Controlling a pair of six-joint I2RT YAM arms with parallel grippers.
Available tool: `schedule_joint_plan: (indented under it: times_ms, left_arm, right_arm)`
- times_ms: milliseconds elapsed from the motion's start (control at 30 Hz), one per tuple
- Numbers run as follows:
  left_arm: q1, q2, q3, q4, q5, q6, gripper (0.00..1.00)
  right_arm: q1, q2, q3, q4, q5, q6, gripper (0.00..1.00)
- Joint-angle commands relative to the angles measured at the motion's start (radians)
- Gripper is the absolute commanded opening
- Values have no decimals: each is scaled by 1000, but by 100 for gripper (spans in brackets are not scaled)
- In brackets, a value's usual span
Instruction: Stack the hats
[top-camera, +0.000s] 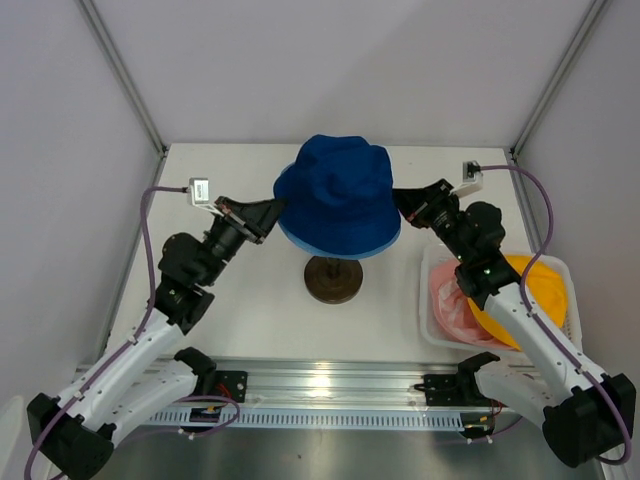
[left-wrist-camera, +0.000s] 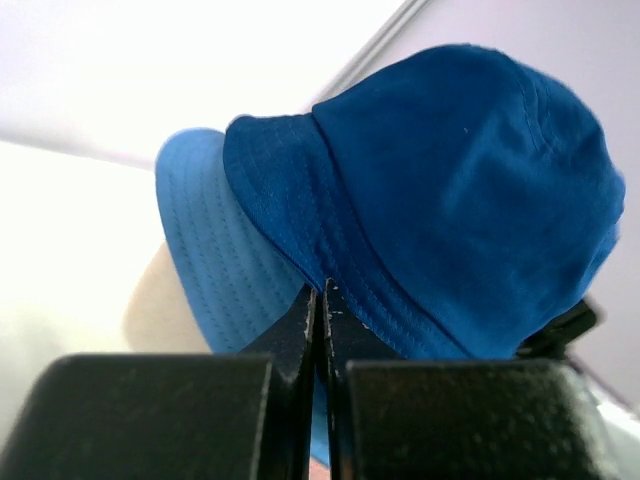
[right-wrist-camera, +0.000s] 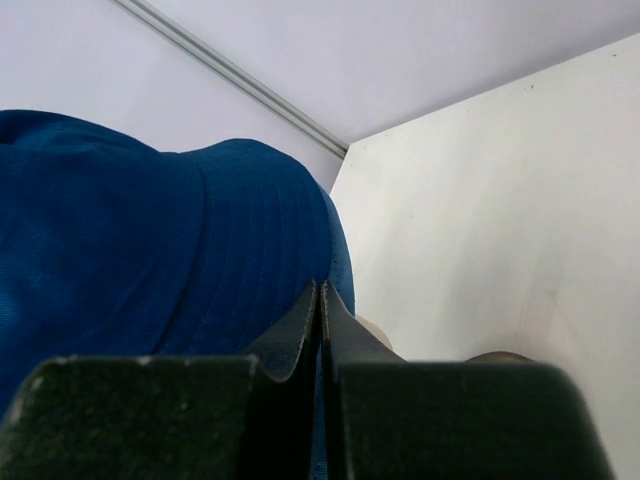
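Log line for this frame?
dark navy fabric bucket hat atop light blue fabric hat | left gripper shut on navy brim | right gripper same

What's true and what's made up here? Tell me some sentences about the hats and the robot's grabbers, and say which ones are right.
1. The dark navy fabric bucket hat sits on top of the light blue fabric bucket hat. True.
2. Both hats sit over a cream egg-shaped mannequin head that stands on a dark round base. True.
3. The yellow fabric bucket hat is stacked on that head too. False: it lies in the white mesh plastic basket, next to the pink fabric bucket hat.
4. The left gripper and the right gripper are wide open. False: both are pinched shut on the dark navy hat's brim, one on each side.
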Motion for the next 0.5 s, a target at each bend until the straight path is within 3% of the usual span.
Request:
schedule_joint_plan:
  times_ms: [0, 167, 467]
  left_arm:
    - [-18, 14, -67, -19, -78, 266, 1]
    - [-39, 31, -144, 64, -92, 328, 1]
    - [-41, -116, -207, -22, -106, 368, 1]
  right_arm:
    - [4, 37, -4, 33, 46, -26, 0]
    - [5, 84, -9, 41, 66, -58, 0]
    - [8, 109, -87, 125, 49, -124, 0]
